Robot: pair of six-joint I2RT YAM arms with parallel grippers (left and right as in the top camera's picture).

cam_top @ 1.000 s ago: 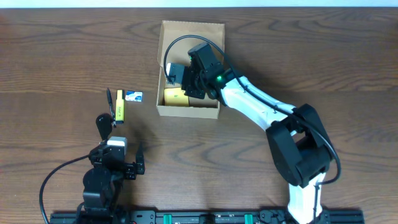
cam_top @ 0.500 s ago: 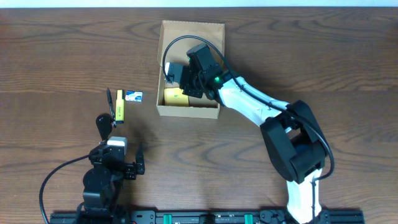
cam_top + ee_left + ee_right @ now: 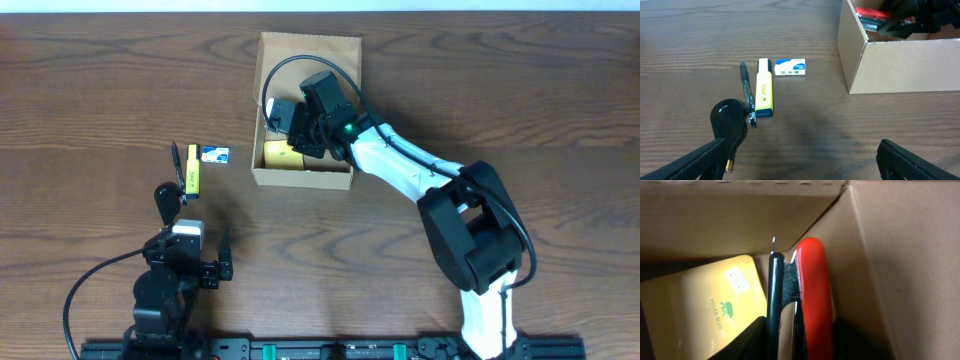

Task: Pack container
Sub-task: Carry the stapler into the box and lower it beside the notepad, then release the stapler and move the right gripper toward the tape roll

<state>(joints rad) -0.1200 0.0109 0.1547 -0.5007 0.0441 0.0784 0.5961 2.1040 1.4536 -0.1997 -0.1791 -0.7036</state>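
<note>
**Container open, right gripper down inside it**

Container (image 3: 300,178): tan box at far middle of table (image 3: 520,80), top open. From overhead the contents are half hidden by the right gripper (image 3: 284,120), which reaches in from the right over the box's left half.

Right wrist view, inside the box:
- one yellow item (image 3: 705,310) printed "POLAR BEAR"
- one dark pen (image 3: 774,295)
- one red-handled tool (image 3: 812,290)

Pen and tool lie side by side near the wall, lower ends cut off. The gripper's own fingers are only dark shapes at frame bottom. Gripping or parted: cannot tell.

Left of the box, on the wood:
- one black pen (image 3: 744,82)
- one yellow highlighter (image 3: 764,87) just beside it
- one small white-and-blue packet (image 3: 790,67) nearer the box
- one black rounded object (image 3: 729,120) at the pen's near end, identity unclear

Left gripper (image 3: 800,150): fingers spread wide, nothing between them, near left edge, well apart from the container.
</note>
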